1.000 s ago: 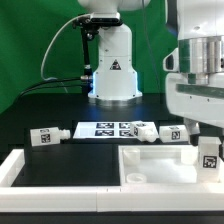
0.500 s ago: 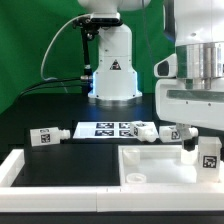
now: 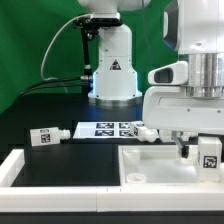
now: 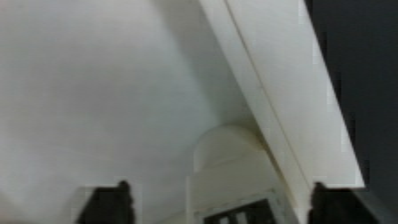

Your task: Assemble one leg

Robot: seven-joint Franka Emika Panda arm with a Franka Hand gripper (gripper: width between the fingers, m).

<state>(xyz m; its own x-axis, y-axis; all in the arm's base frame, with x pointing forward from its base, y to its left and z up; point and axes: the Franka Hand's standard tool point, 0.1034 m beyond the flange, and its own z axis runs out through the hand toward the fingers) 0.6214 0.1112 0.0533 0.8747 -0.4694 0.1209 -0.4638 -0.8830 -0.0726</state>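
White plastic fills most of both views. One leg (image 3: 209, 153) is loosely between the dark fingers (image 3: 186, 150) of the gripper (image 3: 198, 152), just over the big square tray piece (image 3: 150, 165) on the exterior view's right. In the wrist view the rounded leg (image 4: 231, 170) is seen between the two fingertips (image 4: 111, 203), close above the tray (image 4: 107, 90). So the picking up is already done. Fixing the leg onto the tray is judged not finished. Other pegs (image 3: 44, 137) are left on the black table (image 3: 40, 110) by the marker board (image 3: 105, 129).
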